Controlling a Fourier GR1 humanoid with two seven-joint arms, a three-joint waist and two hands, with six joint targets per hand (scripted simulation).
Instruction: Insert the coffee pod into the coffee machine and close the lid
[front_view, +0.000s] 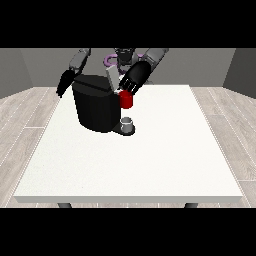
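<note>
The hand at the view's right (134, 80) sits up against the top corner of the black coffee machine (95, 107), right above a red thing at the machine (126, 100), but honestly I can't tell how its fingers lie. The hand at the view's left (64, 83) hangs off beside the machine, fingers too small to read. A grey thing (127, 125) stands on the machine's base, maybe a cup, can't say it's the pod.

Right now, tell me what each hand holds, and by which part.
Hand at the view's left: nothing. Hand at the view's right is at the coffee machine's lid; any hold cannot be told.
</note>
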